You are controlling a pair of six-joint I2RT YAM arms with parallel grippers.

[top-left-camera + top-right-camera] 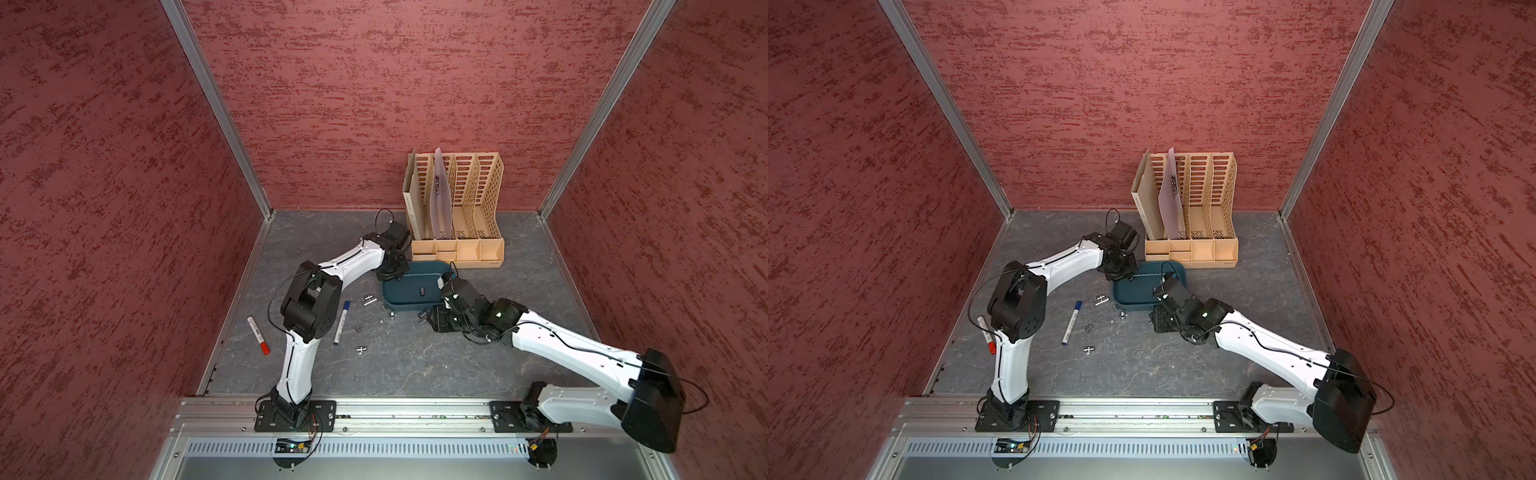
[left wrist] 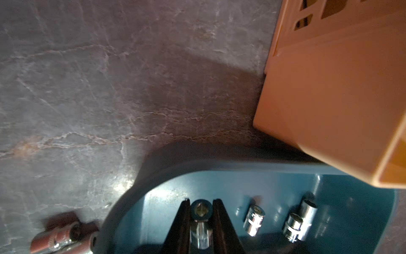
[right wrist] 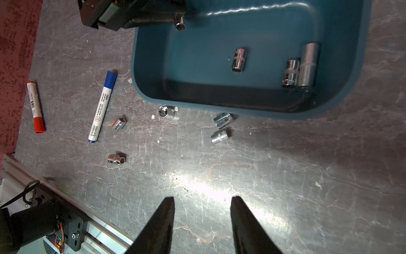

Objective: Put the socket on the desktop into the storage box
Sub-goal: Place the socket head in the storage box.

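Socket (image 2: 200, 236) is clamped by L gripper (image 2: 200, 201) over storage box (image 1: 402, 293), at frame ctr in a top view; R gripper (image 3: 202, 198) is held part-open, empty, over desktop (image 3: 296, 176).

Robotics lab test cell. Enclosure: red textured wall panels (image 1: 374, 104) on three sides, aluminium corner posts (image 1: 219, 108), grey marble-look tabletop (image 1: 415, 365). Left arm (image 1: 297, 365) and right arm (image 1: 573, 345) bolted to aluminium rail (image 1: 415, 409) at front. Slotted cable duct (image 1: 395, 448) below. Small exposed circuit board (image 1: 291, 446), possibly controller. On tabletop: tan file rack (image 1: 465, 199), blue marker (image 1: 340, 322), red marker (image 1: 258, 336), loose sockets (image 3: 118, 123).
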